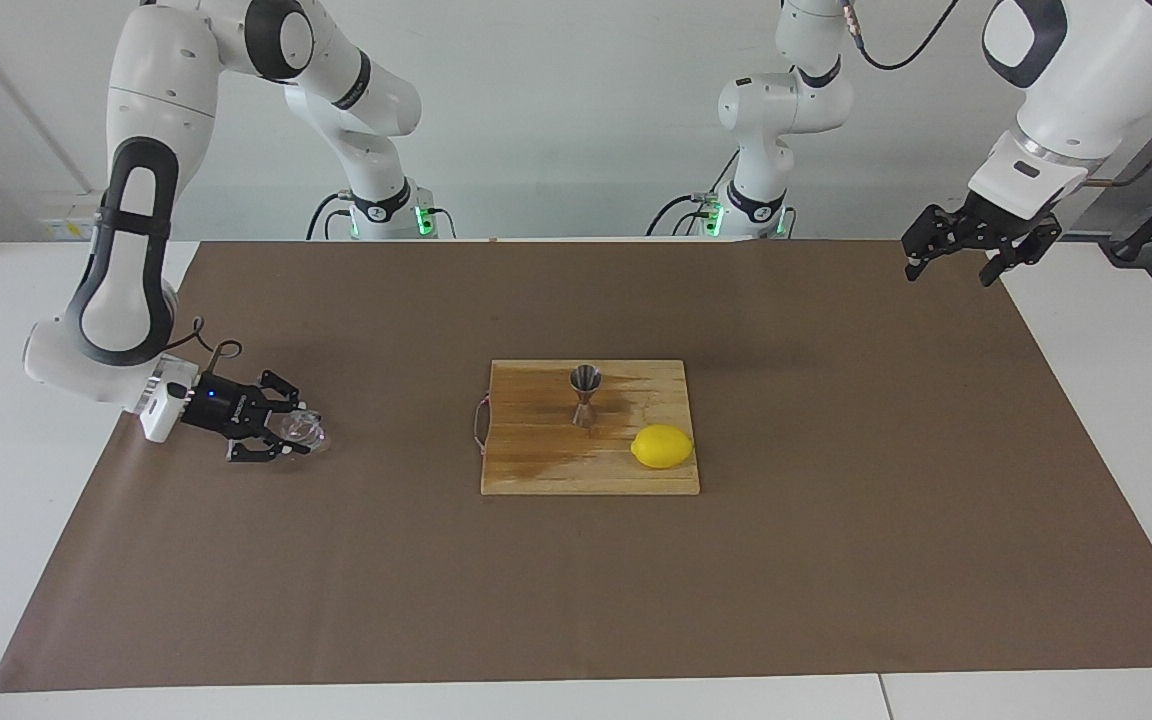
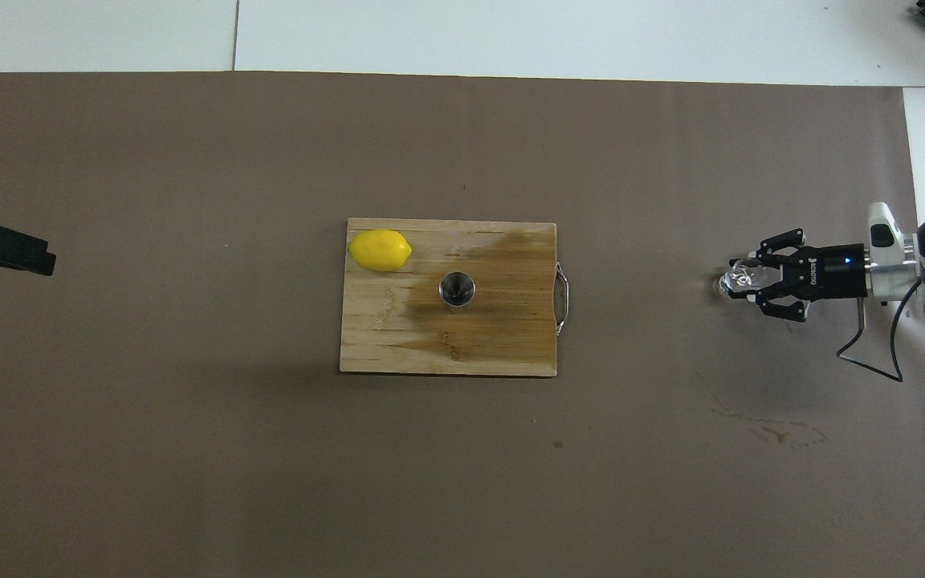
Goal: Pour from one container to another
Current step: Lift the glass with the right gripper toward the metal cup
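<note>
The right gripper (image 1: 288, 432) has its fingers clamped on the cup (image 1: 302, 430), a tiny squat piece of clear, colourless glass, held low at the mat (image 1: 576, 590) toward the right arm's end of the table; whether it touches the mat is unclear. Well apart from it, the jigger (image 1: 585, 396), silvery steel pinched to a narrow waist, stands upright on the wet-stained board (image 1: 536, 470) with the lemon (image 1: 662, 446) close by. The left gripper (image 1: 976, 250) waits, fingers spread, high above the middle of the mat's edge at its own end.
</note>
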`<state>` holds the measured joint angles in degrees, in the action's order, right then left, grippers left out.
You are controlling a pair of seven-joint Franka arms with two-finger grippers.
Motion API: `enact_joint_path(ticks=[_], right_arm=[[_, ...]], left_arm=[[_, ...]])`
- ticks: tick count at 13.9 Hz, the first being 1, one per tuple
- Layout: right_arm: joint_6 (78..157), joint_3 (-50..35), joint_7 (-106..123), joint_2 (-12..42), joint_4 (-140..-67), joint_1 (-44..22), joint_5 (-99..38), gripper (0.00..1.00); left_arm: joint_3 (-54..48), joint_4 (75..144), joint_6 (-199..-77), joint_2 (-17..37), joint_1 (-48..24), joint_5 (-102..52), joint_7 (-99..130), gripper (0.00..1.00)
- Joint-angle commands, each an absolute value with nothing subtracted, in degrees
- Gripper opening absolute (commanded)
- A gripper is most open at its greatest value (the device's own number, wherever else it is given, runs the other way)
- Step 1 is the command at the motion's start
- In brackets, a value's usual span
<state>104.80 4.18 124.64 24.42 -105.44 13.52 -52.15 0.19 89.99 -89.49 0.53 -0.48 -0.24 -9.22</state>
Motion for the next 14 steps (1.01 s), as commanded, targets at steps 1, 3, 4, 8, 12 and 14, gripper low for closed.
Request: enact_joint_path(ticks=[1,3,4,8,12,14], right_arm=[[104.8,4.2,121.5,18.8,-106.6,10.2,-51.8,0.31],[104.8,4.1,116.6,16.2,-106.6,7.7,-50.3,0.23],[104.8,4.1,114.5,15.0,-106.6,6.0,-50.1,0.22],[107.5,4.1,105.7,12.7,-106.6,-2.4,-49.8,0.21],[113.6,4.2,99.6,12.7,-106.6,-9.3,-48.8,0.21],[117.5,4.1,97.0,12.9,-106.6,-12.9,-47.3,0.21]], left_arm=[[0.2,91.4,-89.6,-0.8,-0.4,0.6,-9.1,1.00],[0.2,91.4,-89.6,-0.9,-0.4,0.6,-9.1,1.00],[0.2,91.4,-89.6,-0.8,-0.4,0.6,-9.1,1.00],[0.2,91.4,-89.6,-0.9,-0.4,0.6,-9.1,1.00],[0.2,91.4,-89.6,-0.9,-0.4,0.6,-9.1,1.00],[0.2,91.4,-89.6,-0.9,-0.4,0.6,-9.1,1.00]])
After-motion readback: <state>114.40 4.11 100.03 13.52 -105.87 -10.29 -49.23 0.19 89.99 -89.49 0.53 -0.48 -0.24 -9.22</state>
